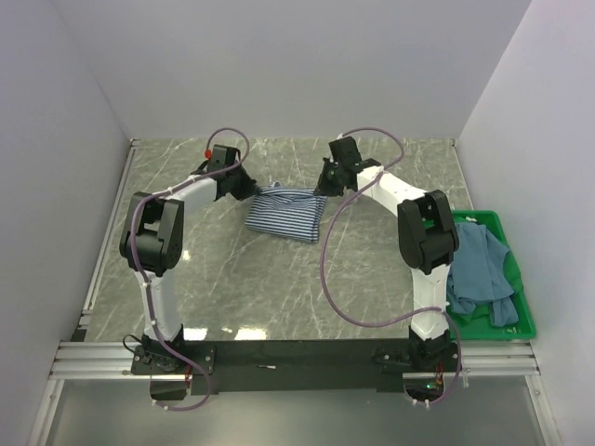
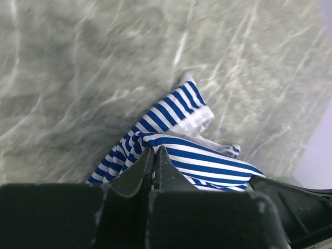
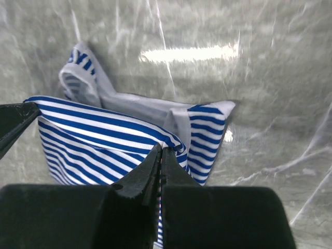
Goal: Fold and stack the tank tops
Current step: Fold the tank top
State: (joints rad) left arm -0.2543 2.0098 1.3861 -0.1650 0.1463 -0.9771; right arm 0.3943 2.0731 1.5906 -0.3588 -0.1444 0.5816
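Looking down from the overhead camera, we see the striped tank top (image 1: 284,216) bunched on the bench (image 1: 232,269) toward the far middle, between the two arms. The left pincer (image 1: 249,189) meets its far left corner and the right pincer (image 1: 322,189) its far right corner. The teal tank top (image 1: 479,265) lies heaped in the green crate (image 1: 523,327) at the right edge, close beside the right arm and not yet folded. From the left wrist camera, we find the left pincer (image 2: 154,150) pressed together on a ridge of striped cloth, with fabric nipped between its fingers. The rest of the garment trails onto the bench with white trim showing. From the right wrist camera, the right pincer (image 3: 160,149) is likewise clamped on a striped edge. Cloth drapes to either side of it, and a loose strap lies beyond. We judge the first fold to be under way, with stacking far off. Each bite looks thin and sits close to the fingertips. If the arms pull apart too hard or move unevenly, one corner could slip free and the top would slump into a skewed heap. The loose strap could also tuck under and leave a lumpy fold. We cannot tell how many layers each pincer holds, so a stray layer may drag along.
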